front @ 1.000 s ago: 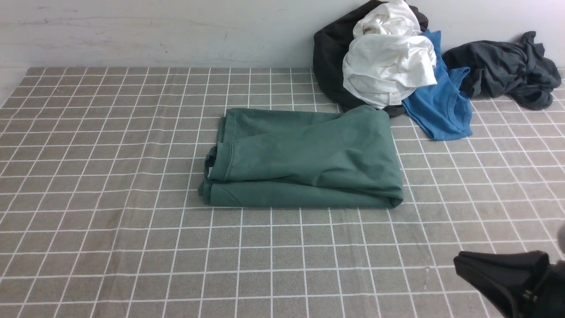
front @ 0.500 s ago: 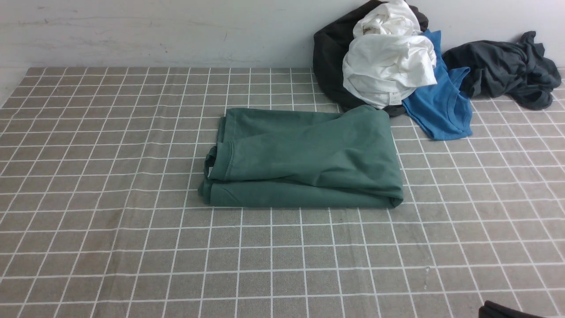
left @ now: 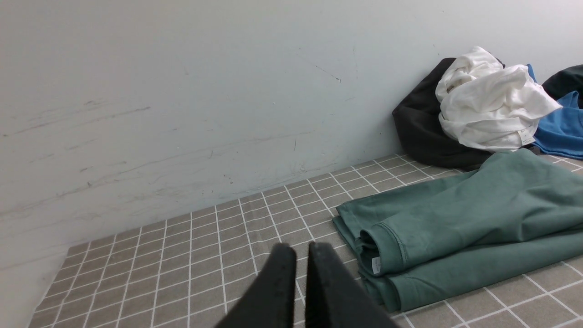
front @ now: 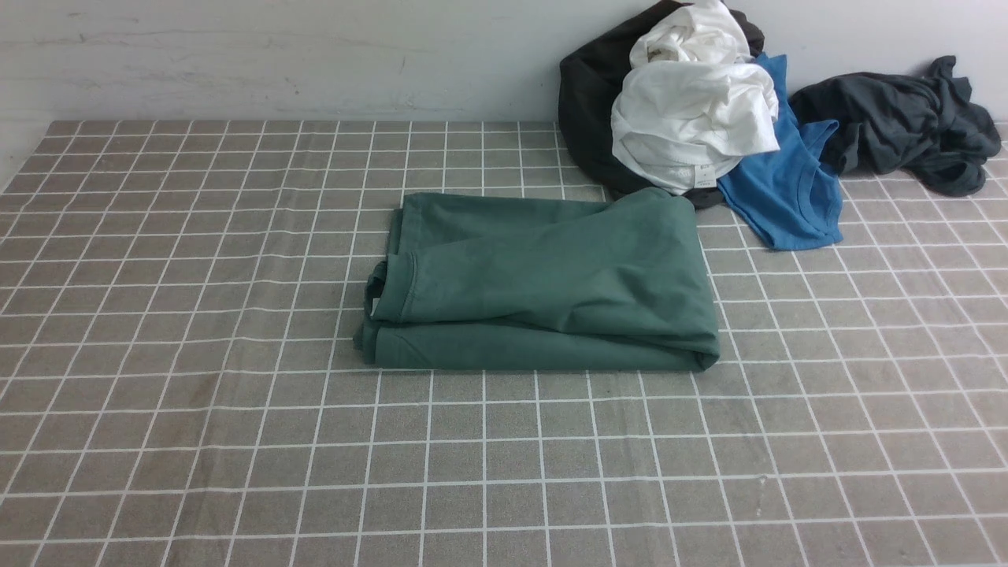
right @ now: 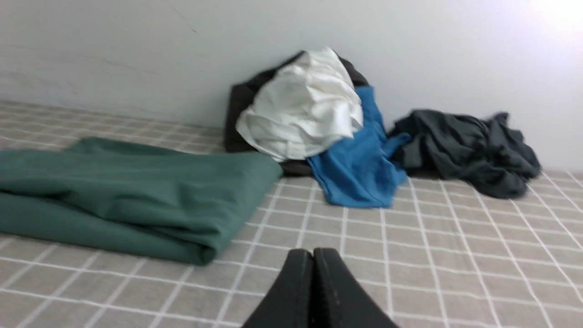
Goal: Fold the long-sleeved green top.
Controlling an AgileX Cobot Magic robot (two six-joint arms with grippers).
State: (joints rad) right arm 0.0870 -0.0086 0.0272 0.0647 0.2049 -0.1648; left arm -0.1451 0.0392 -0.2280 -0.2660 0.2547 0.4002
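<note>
The green long-sleeved top (front: 543, 283) lies folded into a thick rectangle in the middle of the checked tablecloth, its neck opening and white label facing left. Neither arm shows in the front view. In the left wrist view my left gripper (left: 302, 248) hovers over bare cloth to the left of the top (left: 455, 228), apart from it, fingers together with only a thin slit and nothing held. In the right wrist view my right gripper (right: 313, 253) is shut and empty, in front of the top's right end (right: 123, 191), apart from it.
A heap of clothes sits against the back wall at the right: a black garment (front: 587, 102), a white one (front: 689, 118), a bright blue shirt (front: 787, 189) and a dark grey garment (front: 898, 122). The black garment touches the top's far right corner.
My right gripper has drawn back from the lower right corner of the front view and left the frame. The green top has not moved.
</note>
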